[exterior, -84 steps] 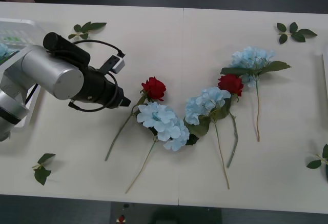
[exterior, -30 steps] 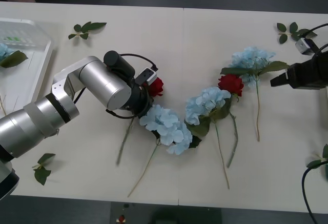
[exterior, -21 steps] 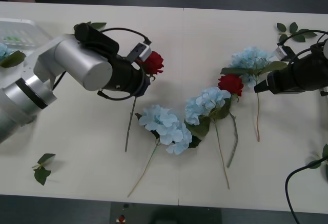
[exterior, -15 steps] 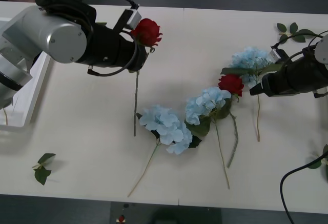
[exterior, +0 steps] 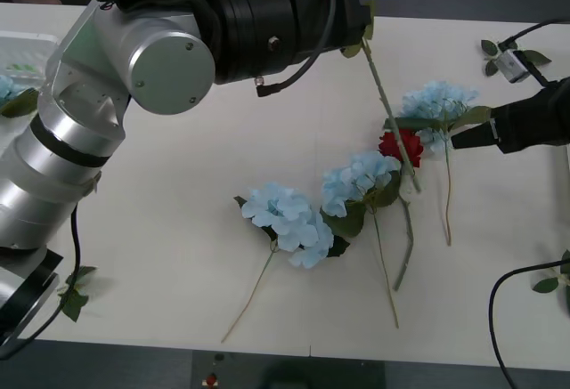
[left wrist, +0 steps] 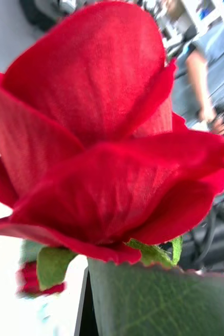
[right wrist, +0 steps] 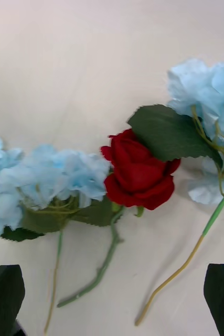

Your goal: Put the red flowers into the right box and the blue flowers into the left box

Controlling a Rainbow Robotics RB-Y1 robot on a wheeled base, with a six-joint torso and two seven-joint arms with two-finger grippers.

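The left claw [exterior: 361, 2] was raised toward twelve o'clock, clamped shut; the right claw [exterior: 456, 141] reached in from three o'clock, fingers [right wrist: 4, 297] spread.

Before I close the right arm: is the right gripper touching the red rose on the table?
Apart. In the right wrist view the rose lies well beyond the open right gripper, with bare table between the fingers and the bloom.

Held rose [left wrist: 101, 142]: woven cloth petals, matt, fine fabric weave visible. Rose on desk [right wrist: 138, 170]: same matt red cloth; leaf [right wrist: 167, 134] at its 1 o'clock dull green, faintly veined. Blue flowers [exterior: 285, 215]: thin pale fabric, fluffy. Left arm [exterior: 147, 60]: brushed silver metal, satin sheen; forward section black, semi-gloss. Desk [exterior: 160, 220]: smooth, matt cream. Left box [exterior: 27, 51]: translucent white plastic.
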